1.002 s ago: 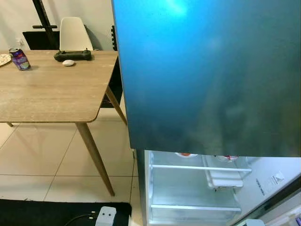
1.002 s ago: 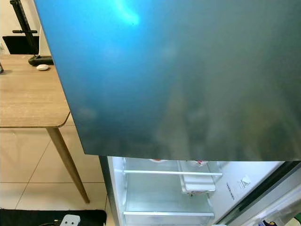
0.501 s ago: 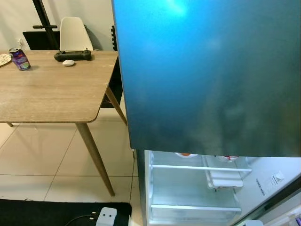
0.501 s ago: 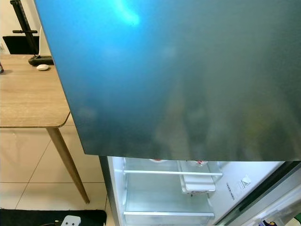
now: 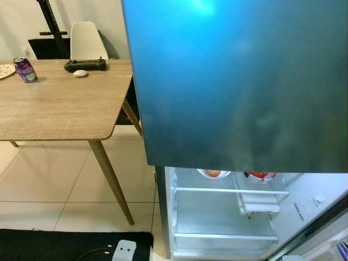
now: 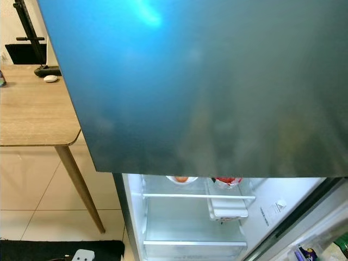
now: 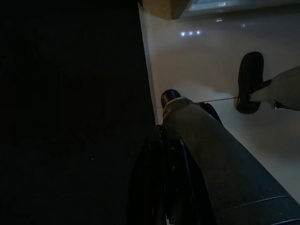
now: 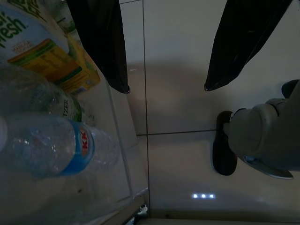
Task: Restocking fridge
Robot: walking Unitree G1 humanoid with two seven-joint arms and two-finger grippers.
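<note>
The robot stands facing the tall dark blue-grey fridge [image 5: 239,81]; its upper door panel takes up most of the head views, and below it the white lit lower compartment [image 5: 223,217] stands open. At the back of the top glass shelf [image 5: 228,191], tucked under the edge of the upper door, sit a white bowl holding something orange [image 5: 213,173] and a red-and-white packet [image 5: 260,175]; the shelves below look bare. In the right wrist view the right gripper [image 8: 166,86] hangs with its two black fingers spread wide and grasping nothing, directly beside the stocked racks of the open fridge door, above the pale tiled floor [image 8: 183,56]. The racks hold a clear water bottle with a blue label [image 8: 51,145] and a green-and-yellow juice carton [image 8: 44,47]. The left gripper [image 7: 164,154] hangs idle at the robot's side in deep shade, and its fingers cannot be made out well enough to say whether they are apart or together. To the robot's left, a light wooden table [image 5: 60,109] carries a purple drink can [image 5: 25,69] near its far left edge. The step in hand appears to be the pick-up stage: the fridge is open and ready, and no item is yet held. The next move calls for closing the right gripper on an item to be stocked, then lifting the item to a free shelf.
</note>
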